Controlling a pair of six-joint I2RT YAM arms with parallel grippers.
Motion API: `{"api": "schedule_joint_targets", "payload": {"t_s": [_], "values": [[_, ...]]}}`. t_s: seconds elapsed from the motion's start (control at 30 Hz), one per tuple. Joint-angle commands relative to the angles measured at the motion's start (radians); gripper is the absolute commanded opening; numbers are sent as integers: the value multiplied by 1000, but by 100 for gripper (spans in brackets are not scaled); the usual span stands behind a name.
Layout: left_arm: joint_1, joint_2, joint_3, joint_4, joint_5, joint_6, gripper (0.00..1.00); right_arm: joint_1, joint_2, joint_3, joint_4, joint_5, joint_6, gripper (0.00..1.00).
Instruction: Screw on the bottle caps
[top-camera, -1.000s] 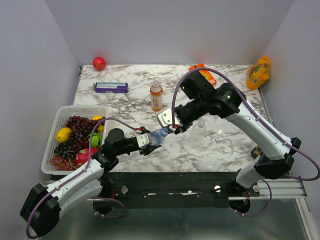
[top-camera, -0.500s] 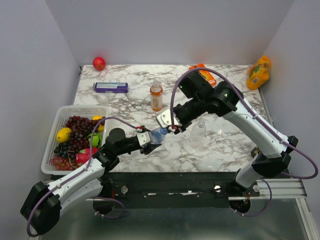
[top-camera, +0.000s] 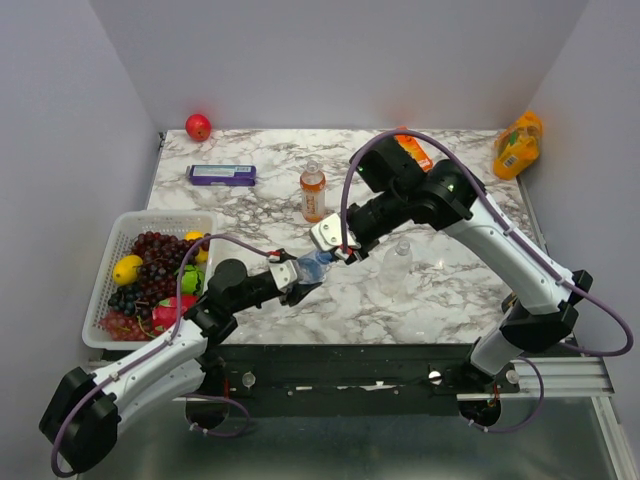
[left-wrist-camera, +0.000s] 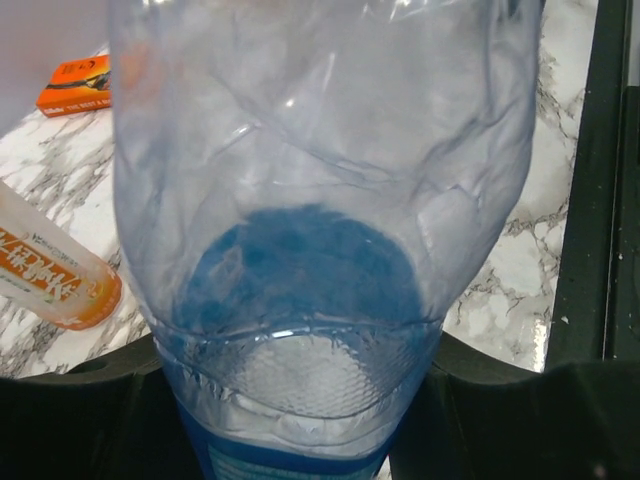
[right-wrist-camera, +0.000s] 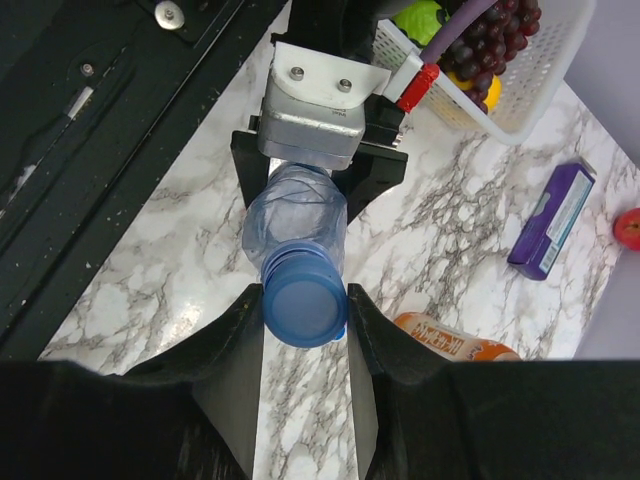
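Two grippers meet on one bottle above a grey-veined marble table (top-camera: 440, 295), closed in by plain pale walls.

The left gripper (top-camera: 297, 273) clamps the base of the blue-labelled bottle (top-camera: 316, 266) and holds it on its side, off the table, neck towards the right gripper (top-camera: 345, 251). That gripper's fingers are narrowed onto the blue cap (right-wrist-camera: 303, 309), one touching each side, and the cap sits on the bottle's neck. The orange bottle (top-camera: 313, 192) stands just beyond the right gripper. The clear bottle (top-camera: 399, 256) stands close by its wrist, on the outer side. A fruit basket (top-camera: 150, 217) sits behind the left gripper, to its left. A purple box (top-camera: 222, 175), apple (top-camera: 198, 126), orange box (top-camera: 413, 150) and pouch (top-camera: 517, 145) lie well beyond both grippers.
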Motion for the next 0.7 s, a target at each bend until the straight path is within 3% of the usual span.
{"api": "schedule_joint_targets", "payload": {"t_s": [0.0, 0.67], "values": [[-4, -47, 4, 125, -71, -33, 0, 7, 39, 12, -208, -41, 18, 37], [-4, -50, -62, 171, -84, 23, 0, 7, 4, -55, -179, -19, 36, 36]]}}
